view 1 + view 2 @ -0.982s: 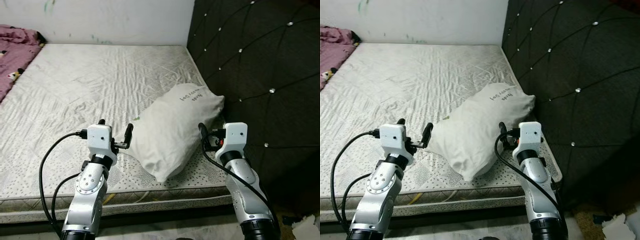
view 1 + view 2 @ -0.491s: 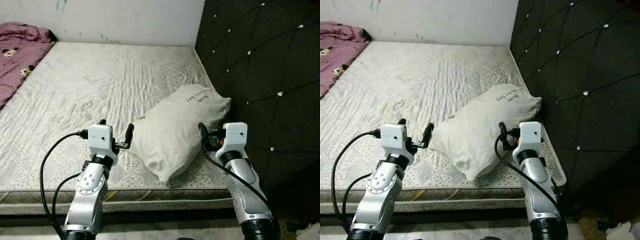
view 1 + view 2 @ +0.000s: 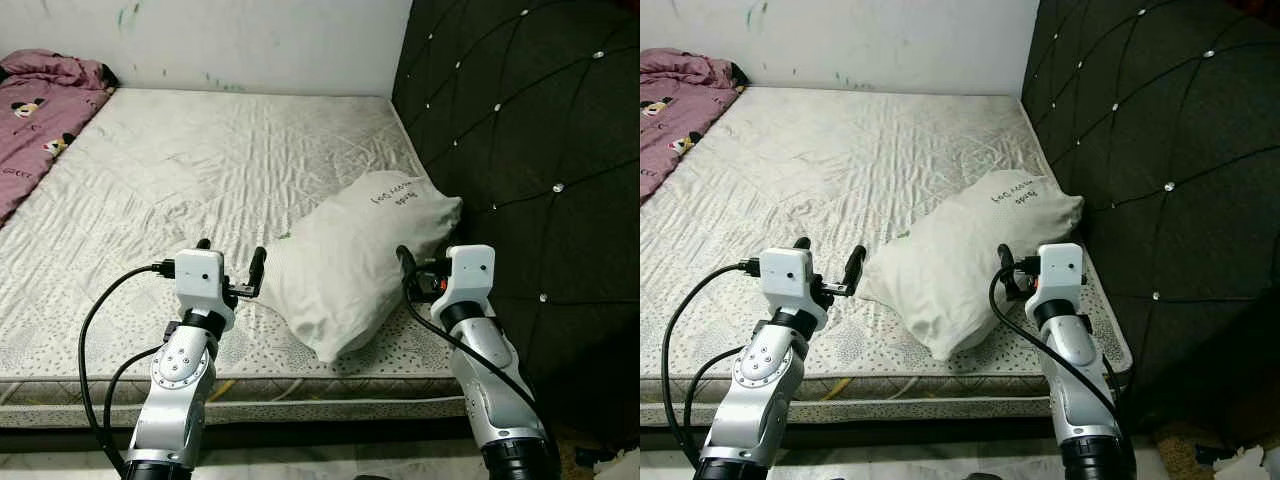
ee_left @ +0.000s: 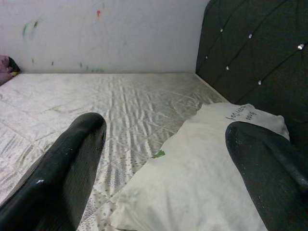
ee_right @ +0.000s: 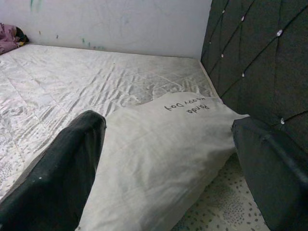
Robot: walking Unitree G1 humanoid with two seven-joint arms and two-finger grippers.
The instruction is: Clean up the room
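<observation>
Since a second earlier the whole picture had swung a little, bringing more of the pink blanket [image 3: 40, 110] into sight at the far left, so the robot itself had turned; the pillow [image 3: 350, 262] and both arms sat almost as before relative to each other.

Both arms were raised in front of the robot at the near edge of the mattress [image 3: 180, 170], one on each side of the pillow, which suggested it was lining up to take the pillow from both ends. The left gripper [image 3: 232, 266] had its two black fingers spread apart, the right-hand finger just beside the pillow's near left corner without clearly touching it. The right gripper [image 5: 168, 163], seen along its own fingers, was also spread wide, with the pillow lying between the two fingers but not pinched.

The pillow lay slantwise on the right side of the bed, its far end close against the dark tufted headboard [image 3: 520, 130] and its near corner close to the mattress edge. Probably it was askew and wanted straightening against the headboard.

Handwriting on the pillow's far end was too small to read with any confidence. A small green speck [image 4: 159, 154] beside the pillow could not be identified. From the head camera only one finger of the right gripper showed, the other hidden behind its white housing. The blanket was cut off at the left, and something pale on the floor at the near right corner was too cropped to name.
</observation>
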